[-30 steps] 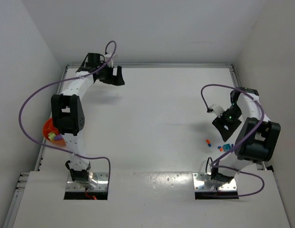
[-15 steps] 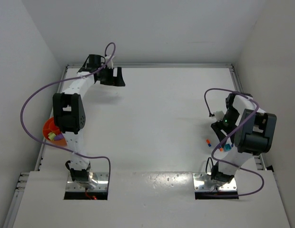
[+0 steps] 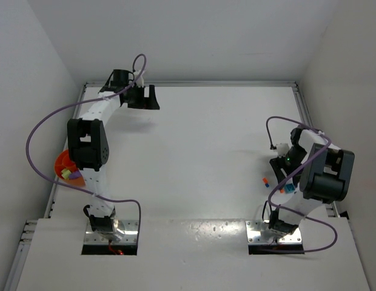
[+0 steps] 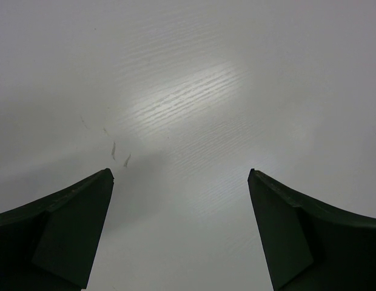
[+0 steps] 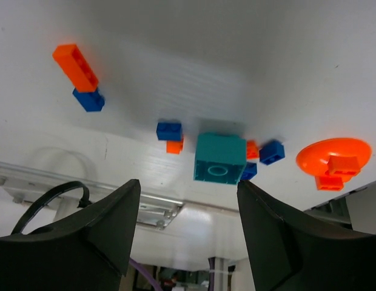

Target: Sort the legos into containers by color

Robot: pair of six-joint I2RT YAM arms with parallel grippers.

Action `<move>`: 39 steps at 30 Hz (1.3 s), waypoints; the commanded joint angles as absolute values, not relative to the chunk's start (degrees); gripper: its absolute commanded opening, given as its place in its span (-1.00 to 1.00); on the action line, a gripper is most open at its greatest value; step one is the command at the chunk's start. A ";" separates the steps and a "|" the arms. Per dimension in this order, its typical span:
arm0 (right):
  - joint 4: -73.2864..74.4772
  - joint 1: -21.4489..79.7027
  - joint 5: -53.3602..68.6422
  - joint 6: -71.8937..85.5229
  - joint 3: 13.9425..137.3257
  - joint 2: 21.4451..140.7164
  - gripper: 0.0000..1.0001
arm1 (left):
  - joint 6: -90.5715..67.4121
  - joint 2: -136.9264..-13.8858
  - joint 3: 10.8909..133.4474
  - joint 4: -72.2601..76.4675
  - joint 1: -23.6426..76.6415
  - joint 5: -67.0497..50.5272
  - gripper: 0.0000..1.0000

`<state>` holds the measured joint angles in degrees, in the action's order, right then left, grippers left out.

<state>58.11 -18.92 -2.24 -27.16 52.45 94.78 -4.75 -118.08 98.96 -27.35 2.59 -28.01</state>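
Left gripper [image 4: 180, 173] wide apart, empty. Right gripper [image 5: 188, 182] apart near teal lego [image 5: 219, 157], apparently not touching.

Top view looks steeply down from above the near edge, over the whole table [image 3: 194, 139]; left wrist view faces bare table close up, between its fingers [image 4: 54, 236]; right wrist view looks close past its fingers [image 5: 73, 242] at legos [image 5: 219, 157], also tiny in top view.
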 commanded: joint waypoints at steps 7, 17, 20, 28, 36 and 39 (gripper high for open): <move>53.17 -21.80 0.70 -30.14 53.87 95.97 0.32 | -7.12 -120.06 103.88 -25.93 2.20 -28.13 0.98; 54.49 -24.35 0.70 -31.82 52.65 97.12 0.24 | -8.35 -121.20 104.94 -25.93 2.72 -26.19 0.98; 53.80 -24.35 0.70 -32.34 52.04 96.59 0.15 | -8.96 -121.20 104.94 -25.93 2.72 -26.19 0.98; 51.33 -24.35 -0.35 -32.34 50.45 97.12 0.01 | -10.63 -121.20 104.94 -25.40 2.72 -25.40 0.98; 49.05 -24.35 -0.88 -32.34 49.31 97.12 -0.29 | -11.25 -121.73 104.94 -24.87 2.72 -24.79 0.98; 48.52 -24.35 -0.88 -32.34 49.31 97.12 -0.47 | -11.25 -121.73 104.94 -24.87 3.25 -24.26 0.98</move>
<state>50.98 -23.99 -0.62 -31.92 49.52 97.47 -10.26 -121.08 102.59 -26.44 2.68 -24.82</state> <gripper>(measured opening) 0.356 0.992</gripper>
